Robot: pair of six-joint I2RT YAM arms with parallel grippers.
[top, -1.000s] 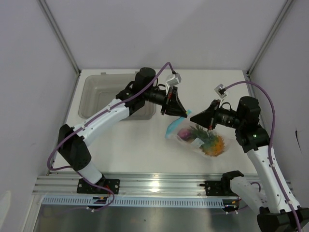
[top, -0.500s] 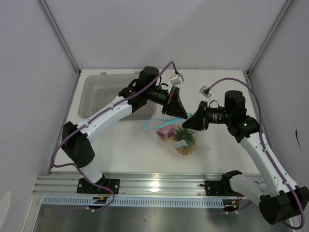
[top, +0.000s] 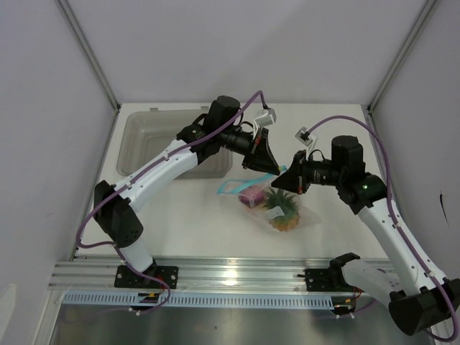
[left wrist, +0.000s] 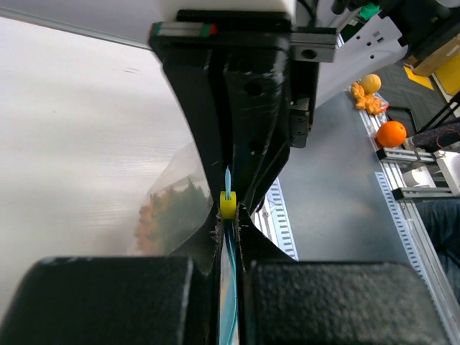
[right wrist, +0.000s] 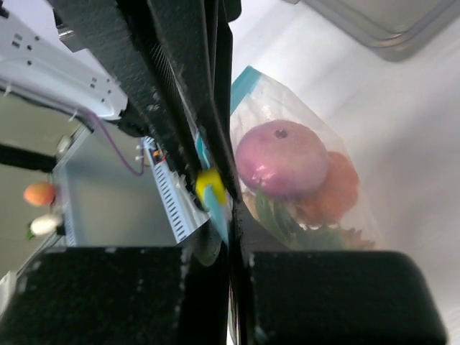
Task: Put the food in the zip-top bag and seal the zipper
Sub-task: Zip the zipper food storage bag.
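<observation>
The zipper [left wrist: 229,287] of the zip-top bag [top: 291,215] is clamped from two sides. The left hand [top: 274,171] and the right hand [top: 279,182] are both closed on the light blue strip, tip to tip, above the middle of the tabletop [top: 194,223] and somewhat toward its near edge. The bag is hung below them, and a purple-red onion [right wrist: 282,158], an orange [right wrist: 339,183] and a pineapple [top: 282,208] are seen inside it. A small yellow piece [right wrist: 210,184] is seated on the strip. A grey tray [top: 133,126] is set at the far left corner.
</observation>
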